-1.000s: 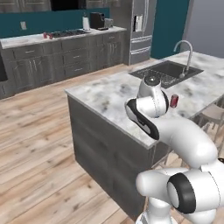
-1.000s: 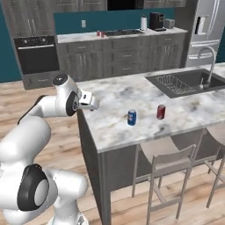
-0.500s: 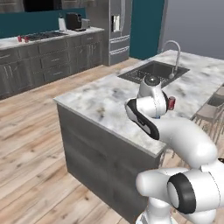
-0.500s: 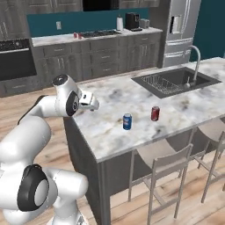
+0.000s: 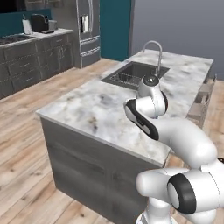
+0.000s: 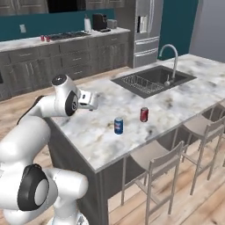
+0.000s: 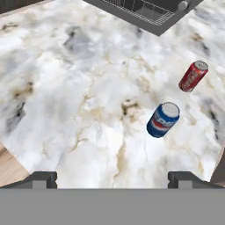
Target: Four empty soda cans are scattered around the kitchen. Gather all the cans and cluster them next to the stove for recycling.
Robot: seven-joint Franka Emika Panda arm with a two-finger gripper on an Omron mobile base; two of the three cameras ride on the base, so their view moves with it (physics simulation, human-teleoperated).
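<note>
Currently, gripper (image 7: 112, 178): jaws wide apart, empty, above marble island counter (image 7: 79, 88).
Blue can (image 7: 163, 119): upright, ahead and right of gripper.
Red can (image 7: 193, 76): upright, farther right, near sink (image 7: 145, 13).

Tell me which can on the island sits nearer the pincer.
The blue can, nearer the open pincer. The red can stands beyond it, closer to the sink.

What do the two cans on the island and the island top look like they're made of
Blue can and red can: likely thin painted metal, judging by their bare silver tops. Island top: looks like polished marble or similar stone, white with grey and tan veining, though it could be a laminate.
</note>
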